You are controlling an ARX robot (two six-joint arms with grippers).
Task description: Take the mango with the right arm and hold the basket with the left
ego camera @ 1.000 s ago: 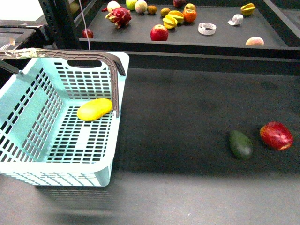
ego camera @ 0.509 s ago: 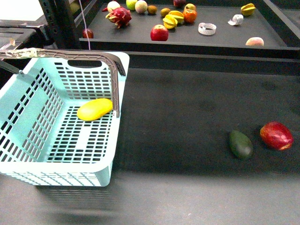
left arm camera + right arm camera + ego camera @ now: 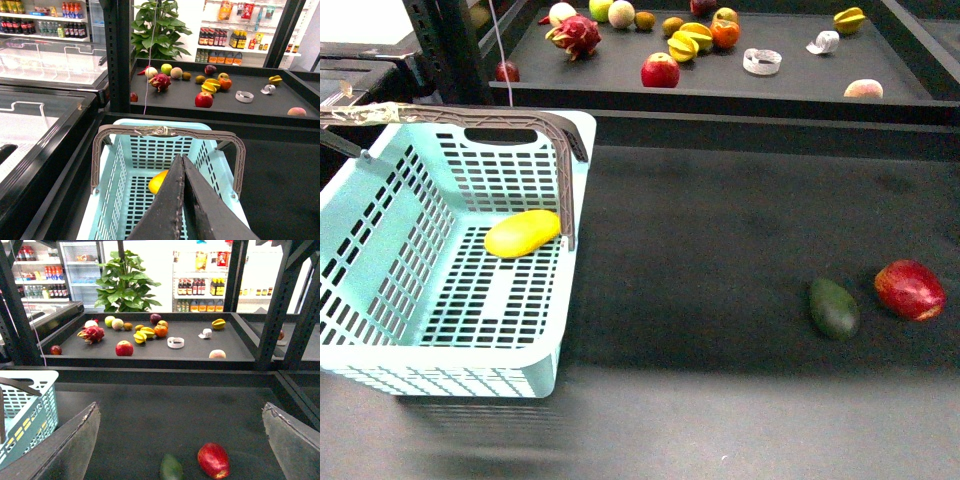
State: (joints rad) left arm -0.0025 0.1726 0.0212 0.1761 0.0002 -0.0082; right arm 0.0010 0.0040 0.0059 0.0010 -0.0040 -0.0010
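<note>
The yellow mango (image 3: 522, 233) lies on the floor of the turquoise basket (image 3: 380, 330) at the table's left, under its grey-brown handle (image 3: 555, 130). In the left wrist view the mango (image 3: 159, 181) shows partly hidden behind my left gripper (image 3: 181, 159), whose fingers are pressed together, empty, above the basket (image 3: 115, 195). My right gripper (image 3: 180, 412) is open and empty, its fingers (image 3: 75, 445) wide apart above the dark table, with the basket's corner (image 3: 30, 405) to one side. Neither arm shows in the front view.
A dark green fruit (image 3: 833, 307) and a red fruit (image 3: 910, 289) lie on the table at the right; both show in the right wrist view (image 3: 171, 468) (image 3: 214, 460). A raised shelf (image 3: 790, 85) behind holds several fruits. A black frame post (image 3: 445, 45) stands at back left.
</note>
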